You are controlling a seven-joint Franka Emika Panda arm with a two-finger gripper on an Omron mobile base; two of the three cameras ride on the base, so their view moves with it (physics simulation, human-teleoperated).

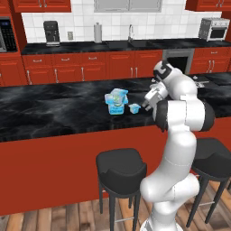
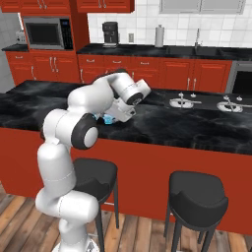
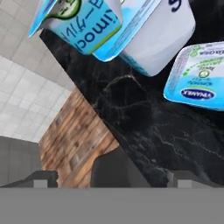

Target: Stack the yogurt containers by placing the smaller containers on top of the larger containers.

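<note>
On the black island counter [image 1: 54,108] stands the wide light-blue tub [image 1: 116,108], the larger container, and the mid-sized teal cup [image 1: 118,95] appears to rest on top of it. The tiny white cup with a blue band [image 1: 134,108] stands on the counter just right of that stack. My gripper [image 1: 145,103] hovers right of the tiny cup, a short gap away, open and holding nothing. The hand view is rolled: the mid-sized cup [image 3: 83,22], the wide tub [image 3: 151,35] and the tiny cup [image 3: 199,76] sit along its top, beyond the gripper [image 3: 113,178].
Two black stools [image 1: 121,169] [image 1: 212,158] stand below the counter's near edge. Burner rings [image 2: 183,103] lie on the counter to the right of the arm. The back wall holds red cabinets, a sink [image 1: 131,41] and a coffee machine [image 1: 51,32].
</note>
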